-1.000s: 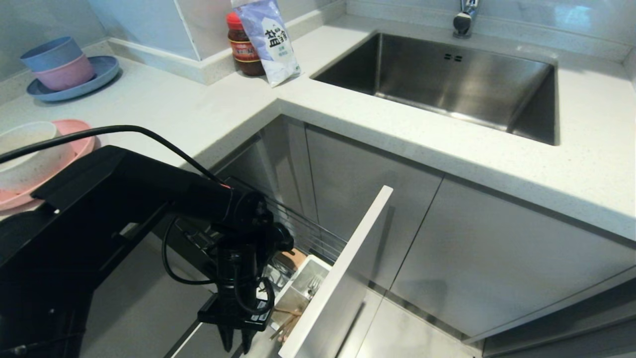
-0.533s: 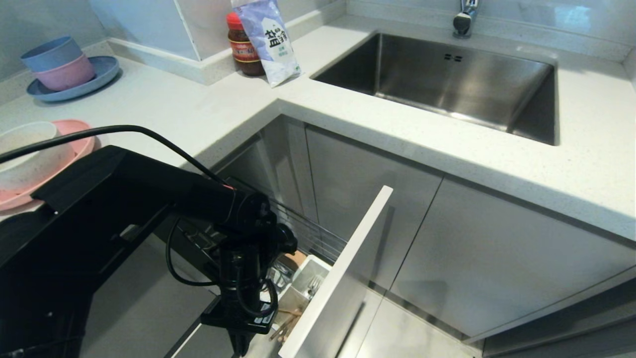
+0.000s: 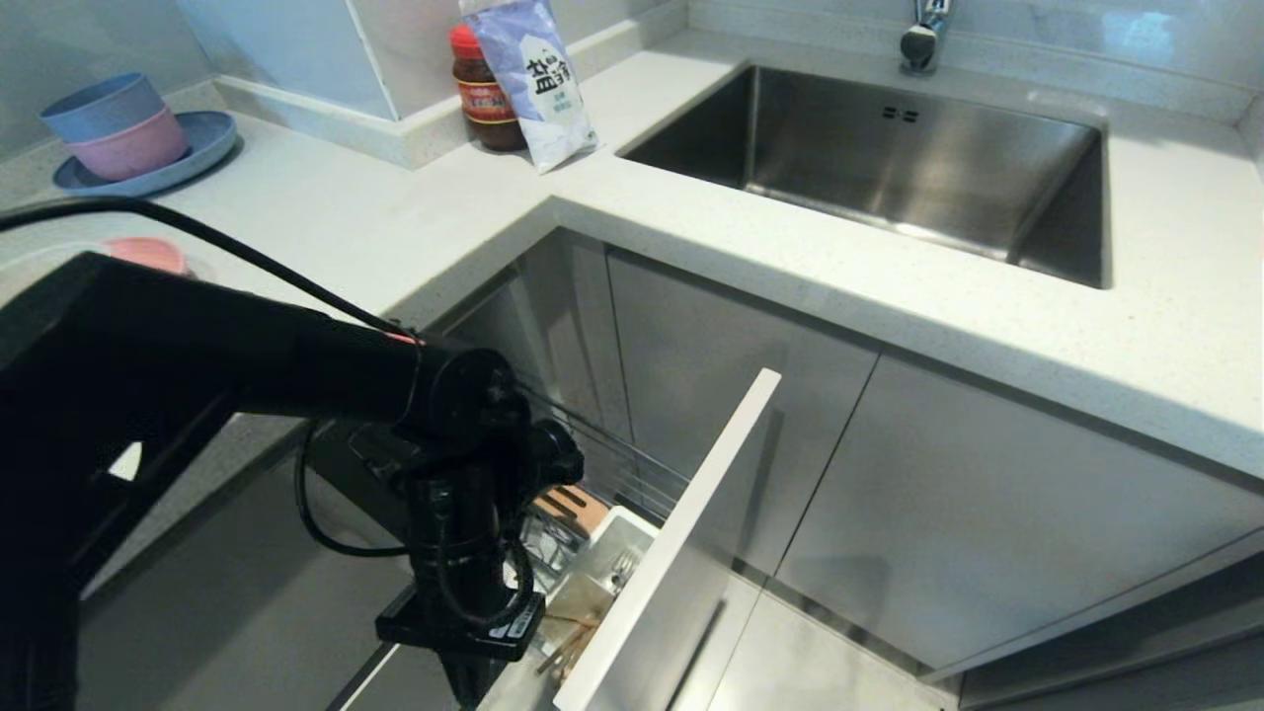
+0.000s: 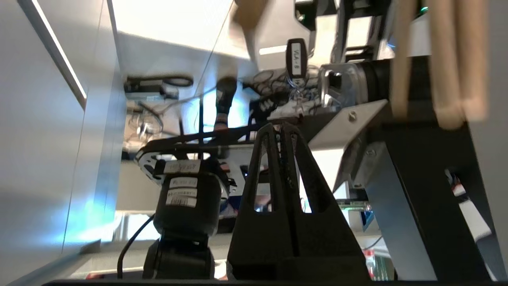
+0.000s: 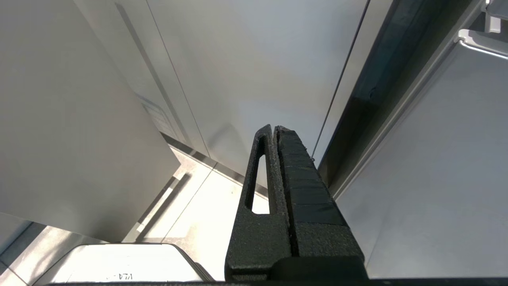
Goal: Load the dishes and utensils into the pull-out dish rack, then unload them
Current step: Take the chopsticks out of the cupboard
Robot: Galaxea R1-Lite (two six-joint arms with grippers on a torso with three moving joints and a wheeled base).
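- Grippers first: our left gripper (image 4: 281, 129) has its two fingers pressed together with nothing between them, as the left wrist view shows; in the head view it points downward just outside the pull-out dish rack (image 3: 632, 469), at the bottom edge of the view.
- Our right gripper (image 5: 274, 131) also has its fingers closed together on nothing; it sits low in front of grey cabinet doors (image 5: 254, 79) and pale floor tiles and does not appear in the head view.
- We see the rack drawn out from the cabinet below the white counter (image 3: 395, 217), its grey front panel (image 3: 681, 533) angled toward us.
- Inside it, the white cutlery cup (image 3: 602, 563) stands against the front panel, with the silver fork (image 3: 622, 568) in it.
- We see the light wooden chopsticks (image 3: 565, 647) sticking out of the near compartment of the cup; in the left wrist view pale blurred sticks, probably the same pair, cross close to the camera.
- A slotted wood strip (image 3: 571, 506) shows behind the cup, next to our left arm.
- Only a sliver of the pink plate (image 3: 148, 252) shows on the counter, above our left arm; we cannot make out the off-white bowl.
- Farther back on the counter we see a blue plate (image 3: 202, 148) carrying stacked blue and pink bowls (image 3: 114, 123), a red-lidded jar (image 3: 484, 94) and a white bag (image 3: 538, 79).
- The steel sink (image 3: 889, 158) lies to the right.
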